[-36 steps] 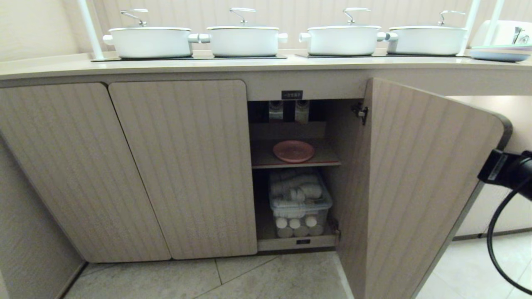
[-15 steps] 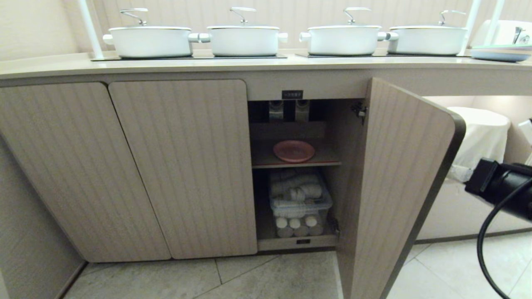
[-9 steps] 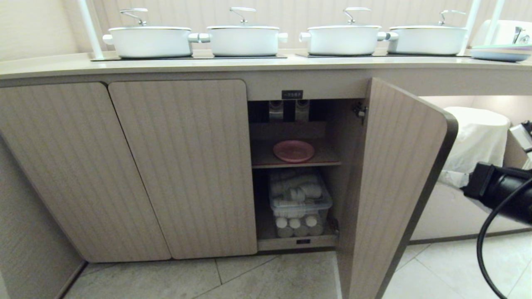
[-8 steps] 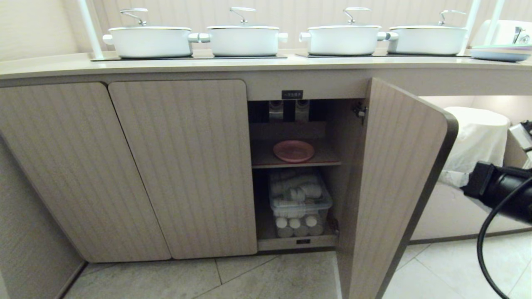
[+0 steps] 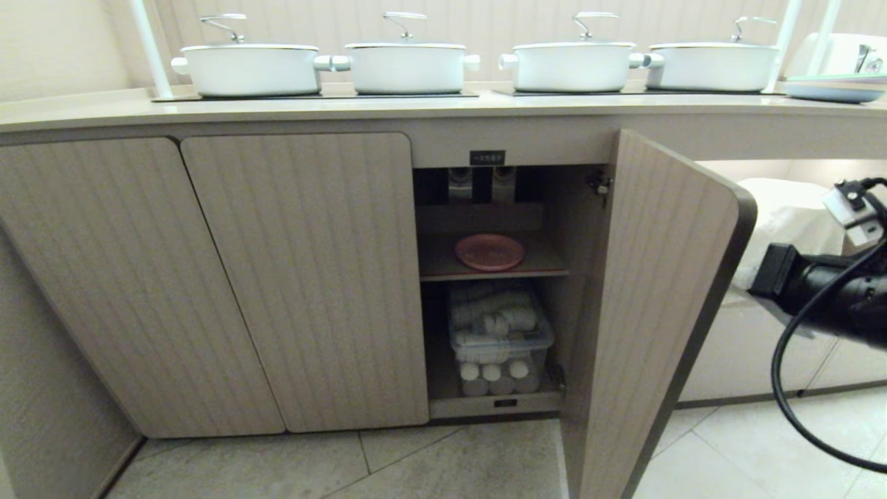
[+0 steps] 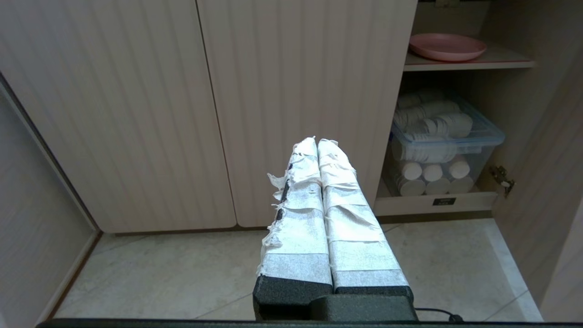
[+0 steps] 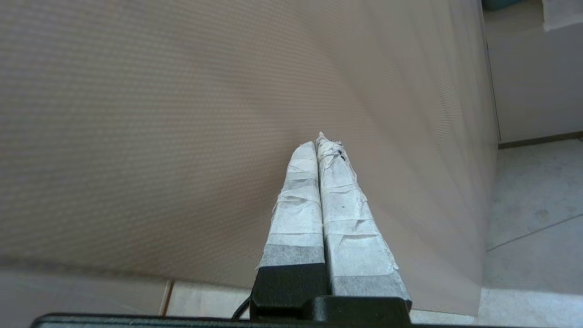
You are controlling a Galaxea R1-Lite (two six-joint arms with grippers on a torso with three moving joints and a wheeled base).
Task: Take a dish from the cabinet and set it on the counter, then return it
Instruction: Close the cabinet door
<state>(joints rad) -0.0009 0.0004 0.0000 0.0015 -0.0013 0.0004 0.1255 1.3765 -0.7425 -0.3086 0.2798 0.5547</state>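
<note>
Standing open, the cabinet [image 5: 485, 291] door [image 5: 658, 305] swings out toward the near right, its rounded dark edge reaching toward the right arm [image 5: 824, 291] at the scene's right border. The doorway between that door and the closed fluted door to its left is unobstructed. On the single inner shelf [image 5: 540, 267] lies the dish [image 5: 489, 251], one pink round plate, flat and rim-up, sitting left of centre with bare shelf to its right; being round, it has no long axis. Below it sits one clear plastic bin [image 5: 500, 339] packed with white rolls. Two closed fluted doors [image 5: 208, 277] fill the left. Four white lidded pots [image 5: 409, 66] line the counter [image 5: 443, 104] above, with stacked pale plates [image 5: 828, 90] at its far right end. A small black label [image 5: 487, 158] marks the cabinet's top rail. The right gripper [image 7: 319, 143], taped fingers pressed together and holding nothing, points at the door's plain outer face, close to it. The left gripper [image 6: 317, 145], its jaws likewise together and empty, hangs low before the closed doors, above the tiled floor [image 5: 416, 464].
</note>
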